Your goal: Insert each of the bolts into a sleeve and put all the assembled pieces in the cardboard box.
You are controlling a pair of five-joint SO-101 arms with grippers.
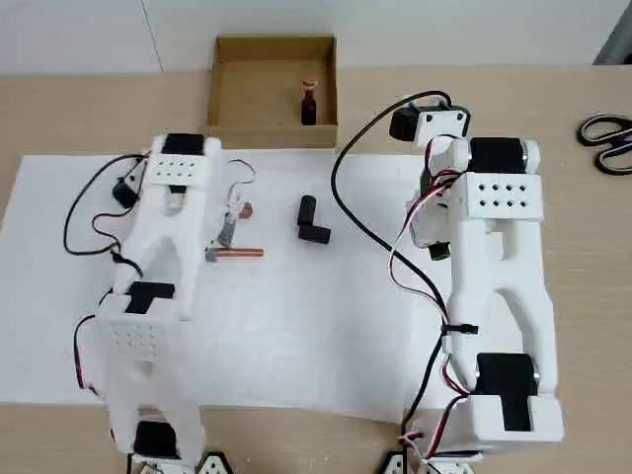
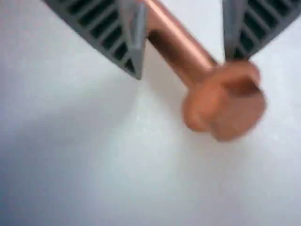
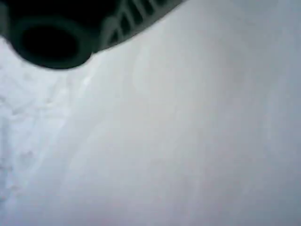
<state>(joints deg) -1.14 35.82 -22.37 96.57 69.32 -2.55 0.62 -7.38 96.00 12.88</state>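
Standing at the near edge of the counter (image 1: 59, 109), both arms lean out over a white paper sheet (image 1: 296, 336) that covers most of the counter's middle.

Left claw (image 2: 183, 66): positioned over the left half of the sheet, toward its far edge. A copper bolt (image 2: 202, 70) passes through it, shaft inside and hexagonal head projecting beyond. Whether the claw is clamping this bolt cannot be told.

Right claw (image 3: 89, 37): positioned over the right half of the sheet, under its own arm in the high view. It is pinching a black sleeve (image 3: 47, 42), held above the paper with the open bore facing the wrist camera.

Second bolt (image 1: 237, 254): on the sheet, just beyond the left claw, only its copper end showing.

Loose parts: first loose sleeve (image 1: 308, 208) and second loose sleeve (image 1: 317, 234) lie close together near the centre of the sheet, between the two arms. Whether they touch cannot be told.

Cardboard box (image 1: 223, 94): open, set at the far edge of the counter, just beyond the sheet's far edge. One assembled piece (image 1: 309, 103) stands upright inside, against the right wall, copper head uppermost on a dark sleeve.

Scissors (image 1: 607, 138): on bare counter at the right edge, well apart from the work.
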